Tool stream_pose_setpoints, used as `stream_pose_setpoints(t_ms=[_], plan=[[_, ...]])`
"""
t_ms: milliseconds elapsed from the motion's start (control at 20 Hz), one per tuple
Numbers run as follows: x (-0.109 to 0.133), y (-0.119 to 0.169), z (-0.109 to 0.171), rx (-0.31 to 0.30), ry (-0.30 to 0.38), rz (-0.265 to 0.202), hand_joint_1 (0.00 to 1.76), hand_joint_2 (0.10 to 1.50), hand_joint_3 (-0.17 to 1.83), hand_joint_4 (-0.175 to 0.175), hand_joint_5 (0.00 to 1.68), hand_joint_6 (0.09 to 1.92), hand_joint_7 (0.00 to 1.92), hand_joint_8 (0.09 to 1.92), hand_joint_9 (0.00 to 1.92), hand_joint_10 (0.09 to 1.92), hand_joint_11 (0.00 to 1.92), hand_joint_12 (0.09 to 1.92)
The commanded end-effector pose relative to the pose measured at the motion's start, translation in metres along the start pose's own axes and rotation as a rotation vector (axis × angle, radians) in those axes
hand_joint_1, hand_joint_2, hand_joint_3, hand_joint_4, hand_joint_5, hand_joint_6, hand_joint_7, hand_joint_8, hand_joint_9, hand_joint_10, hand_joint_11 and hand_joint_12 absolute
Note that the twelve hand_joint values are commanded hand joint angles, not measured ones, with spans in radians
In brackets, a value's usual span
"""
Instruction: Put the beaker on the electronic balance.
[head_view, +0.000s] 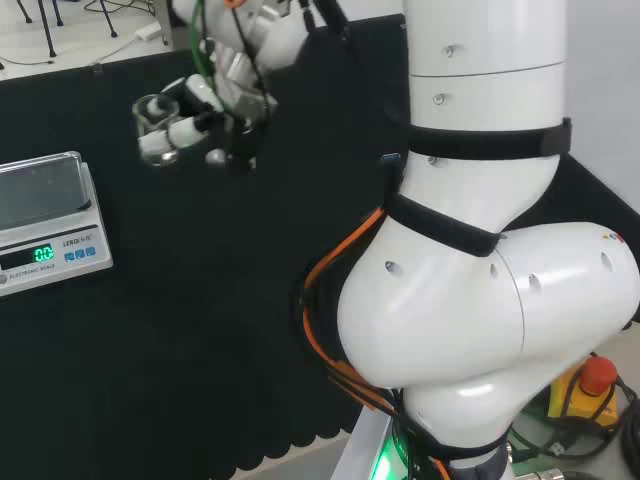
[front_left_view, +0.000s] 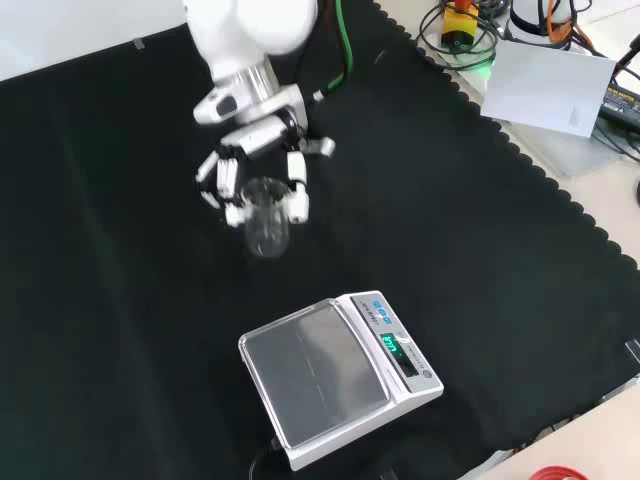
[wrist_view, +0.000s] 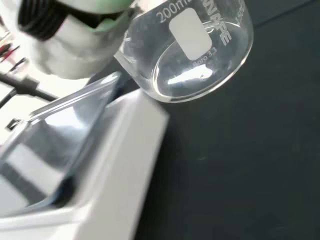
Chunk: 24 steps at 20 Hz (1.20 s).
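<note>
White arm links (head_view: 480, 250) filled the head view's right; beyond them the hand (head_view: 215, 105) curled round a clear glass beaker (head_view: 155, 118), held above the black cloth surface (head_view: 200, 330), right of the electronic balance (head_view: 45, 225). Front view: beaker above the balance, apart. Wrist view: beaker's base beside the balance pan.

Glass beaker (wrist_view: 190, 45): white printed volume marks and a plain white patch on its wall. Electronic balance (front_left_view: 330, 375): lit green digits, with small print beside them too small to tell.
</note>
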<state>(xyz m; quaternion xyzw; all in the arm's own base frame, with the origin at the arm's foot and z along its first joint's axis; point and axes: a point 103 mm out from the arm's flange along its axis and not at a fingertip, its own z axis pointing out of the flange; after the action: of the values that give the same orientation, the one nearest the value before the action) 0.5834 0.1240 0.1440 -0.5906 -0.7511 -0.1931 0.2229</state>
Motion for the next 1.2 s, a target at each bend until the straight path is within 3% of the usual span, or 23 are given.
stream_pose_setpoints(t_ms=[50,400,550,750,1200], plan=[[0.075,0.016,0.076,0.101,0.106,-0.096,1.13,0.76,0.35,0.175,1.47,0.18,1.09,0.93,1.03,0.66,0.38,1.41],[0.133,0.029,0.091,0.125,0.155,-0.211,1.13,0.76,0.35,0.175,1.47,0.17,1.09,0.93,1.03,0.67,0.39,1.41],[0.147,0.033,0.101,0.154,0.148,-0.239,1.13,0.76,0.35,0.175,1.47,0.17,1.09,0.93,1.03,0.67,0.39,1.41],[0.143,0.039,0.119,0.187,0.136,-0.239,1.13,0.76,0.34,0.175,1.47,0.17,1.09,0.93,1.03,0.67,0.39,1.4],[0.13,0.047,0.136,0.201,0.135,-0.211,1.13,0.77,0.33,0.175,1.47,0.16,1.09,0.93,1.03,0.67,0.39,1.4]])
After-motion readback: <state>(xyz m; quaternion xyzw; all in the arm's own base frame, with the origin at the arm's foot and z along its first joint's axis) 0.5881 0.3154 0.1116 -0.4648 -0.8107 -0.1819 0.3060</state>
